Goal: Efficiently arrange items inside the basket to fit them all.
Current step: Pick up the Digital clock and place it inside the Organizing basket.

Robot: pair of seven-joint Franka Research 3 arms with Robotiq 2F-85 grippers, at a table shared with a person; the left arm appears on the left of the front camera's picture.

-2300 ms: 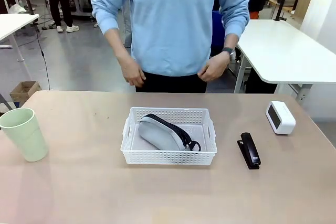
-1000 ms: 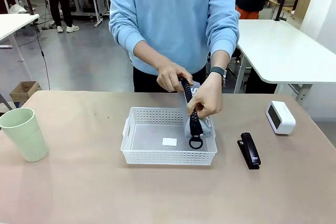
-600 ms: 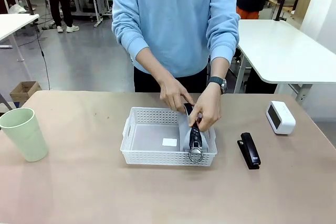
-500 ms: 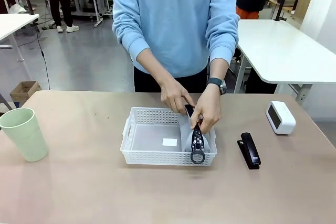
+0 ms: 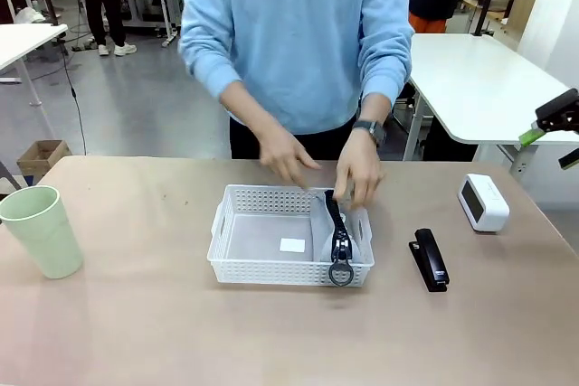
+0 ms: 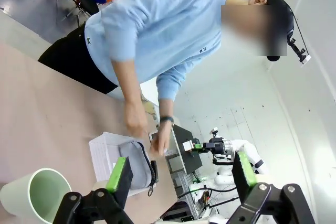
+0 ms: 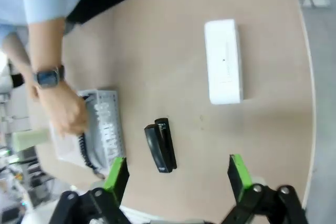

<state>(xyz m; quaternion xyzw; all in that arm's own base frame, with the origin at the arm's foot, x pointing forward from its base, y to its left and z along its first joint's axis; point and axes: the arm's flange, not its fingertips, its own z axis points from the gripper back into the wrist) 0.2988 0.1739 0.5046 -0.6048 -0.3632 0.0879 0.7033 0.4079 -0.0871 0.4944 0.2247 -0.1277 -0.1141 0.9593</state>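
My left gripper (image 6: pixel 181 174) stands wide open with nothing between its green pads. Just past it, my wrist camera looks into the hollow of the cup (image 6: pixel 37 195), which is upright on the table (image 5: pixel 181 332) at my left, well apart from everything else. My right gripper (image 7: pixel 176 177) is spread just as wide and empty, high over the table's right end. Looking down from there, the stapler (image 7: pixel 161 145) lies flat and closed nearest my pads, and the box (image 7: pixel 224 69) lies beyond it, apart from it, toward the table's edge. The front camera puts that same gripper in the air at the far right, above and beyond the box. In the middle sits the basket (image 5: pixel 262 270), between cup and stapler, with the stapler just beside its right end. The front camera makes plain what my wrists leave unclear: the case (image 5: pixel 338 234) stands on edge inside, against the right end wall, zipper up, ring pull hanging over the near rim, with a small white label (image 5: pixel 291 245) on the floor beside it. At the far rim the person's watch hand (image 5: pixel 359 176) hovers at the case's far end; whether it touches, I cannot tell. The other hand (image 5: pixel 282 155) is blurred, lifted above the basket.
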